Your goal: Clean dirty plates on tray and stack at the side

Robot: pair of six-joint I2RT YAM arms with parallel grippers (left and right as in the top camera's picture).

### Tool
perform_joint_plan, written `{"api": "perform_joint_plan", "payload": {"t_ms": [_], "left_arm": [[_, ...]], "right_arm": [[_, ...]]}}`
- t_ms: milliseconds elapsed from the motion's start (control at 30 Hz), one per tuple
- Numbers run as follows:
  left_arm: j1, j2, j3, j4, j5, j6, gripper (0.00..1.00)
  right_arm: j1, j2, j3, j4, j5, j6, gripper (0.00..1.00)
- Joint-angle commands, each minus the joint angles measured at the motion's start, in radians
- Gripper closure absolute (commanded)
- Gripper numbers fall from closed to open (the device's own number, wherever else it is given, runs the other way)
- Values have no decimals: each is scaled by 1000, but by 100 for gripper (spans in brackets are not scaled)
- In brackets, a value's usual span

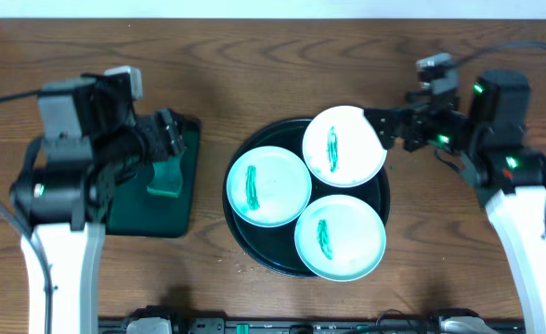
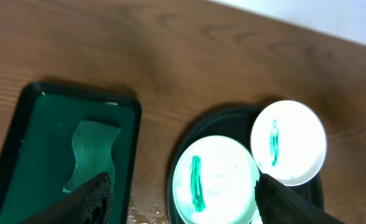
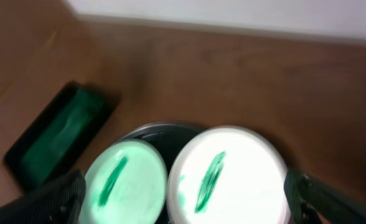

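Left pincer (image 1: 173,134) gapes above green tray (image 1: 162,218), tips cropped; right pincer (image 1: 384,130), its view blurred, gapes beside top plate (image 1: 352,139).

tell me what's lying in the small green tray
A green sponge lies in the small green tray; the rest showing is bare. Overhead, the left arm covers its left part, so that part is unseen.

White plates (image 1: 357,139) streaked dark green; black tray (image 1: 254,249); left, dark green tray (image 1: 152,218), paler green sponge (image 1: 168,178); brown wood-grain table (image 1: 254,56).
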Motion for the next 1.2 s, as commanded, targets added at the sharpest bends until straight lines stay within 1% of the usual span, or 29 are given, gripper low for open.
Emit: {"api": "perform_joint_plan", "payload": {"t_ms": [0, 67, 100, 133, 200, 267, 300, 333, 400, 467, 533, 600, 733, 833, 900, 933, 967, 1000, 1033, 1167], "left_arm": [[-5, 90, 10, -6, 6, -16, 26], [-5, 122, 10, -6, 6, -16, 26], [-5, 141, 10, -7, 6, -16, 8], [-5, 158, 10, -8, 6, -16, 1], [-5, 185, 10, -44, 6, -16, 0], [-5, 206, 10, -43, 6, -16, 0], [-5, 219, 10, -44, 6, -16, 0], [-5, 230, 10, -44, 6, -16, 0], [-5, 249, 10, -47, 6, -16, 0], [-1, 255, 10, -67, -15, 12, 0], [9, 251, 10, -83, -106, 13, 0], [20, 248, 10, -97, -155, 2, 1], [33, 249, 10, -122, -182, 3, 8], [33, 249, 10, -122, -233, -1, 8], [33, 249, 10, -126, -275, -28, 9], [33, 249, 10, -127, -285, -32, 8], [33, 249, 8, -128, -288, -32, 8], [33, 249, 6, -126, -287, -32, 9], [33, 249, 3, -125, -287, -33, 8], [33, 259, -19, -117, -289, -35, 8]], "right_arm": [[41, 68, 46, -46, -43, -25, 1], [48, 91, 46, -90, -61, 19, 1], [51, 101, 46, -107, -71, 45, 1], [54, 110, 46, -129, -70, 65, 1], [54, 122, 46, -169, -70, 78, 1], [55, 132, 45, -179, -69, 77, 1], [56, 135, 45, -179, -64, 77, 2], [60, 140, 45, -179, -61, 82, 8], [74, 146, 45, -179, -35, 157, 11], [107, 155, 45, -187, 42, 257, 14], [164, 172, 45, -199, 145, 335, 17], [217, 193, 46, -208, 210, 385, 20], [333, 260, 51, -234, 294, 474, 30], [401, 311, 52, -251, 364, 531, 42], [437, 344, 52, -249, 394, 554, 50], [445, 352, 52, -248, 402, 557, 53], [460, 369, 52, -242, 423, 557, 58], [468, 381, 52, -238, 437, 561, 60], [478, 398, 52, -232, 447, 562, 65], [499, 462, 52, -207, 466, 568, 71]]}}
